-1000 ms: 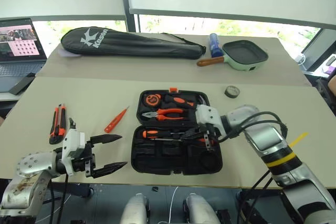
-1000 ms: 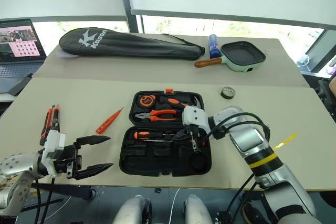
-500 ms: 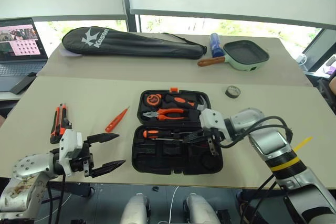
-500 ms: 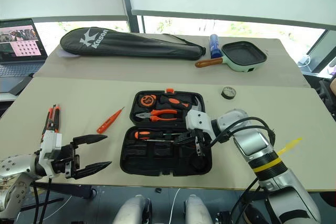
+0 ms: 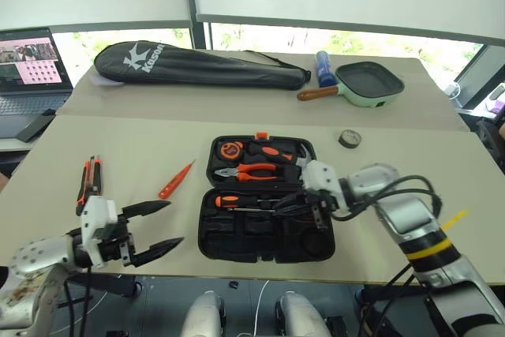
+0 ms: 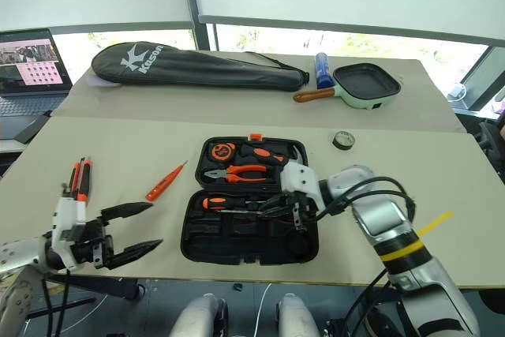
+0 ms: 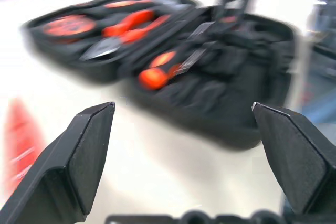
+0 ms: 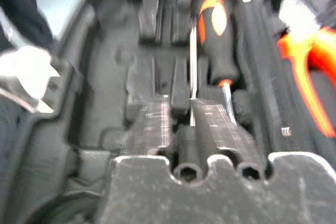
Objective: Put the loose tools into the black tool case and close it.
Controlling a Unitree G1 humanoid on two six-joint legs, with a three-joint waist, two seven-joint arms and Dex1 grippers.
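The black tool case lies open in the middle of the table. In its near half sits an orange-and-black screwdriver, whose handle also appears in the right wrist view. My right gripper hovers over that half with its fingers a little apart above the screwdriver's shaft, holding nothing. My left gripper is wide open near the front left edge, pointing at the case. An orange tester screwdriver and an orange-black utility knife lie to the case's left. A dark tape roll lies to its right.
Pliers and a tape measure fill the case's far half. At the back lie a long black racket bag, a blue bottle and a green frying pan. A laptop stands far left.
My right gripper's fingers have parted over the case's near half and the hand has eased back slightly. The left gripper stays open and has drifted a little to the left.
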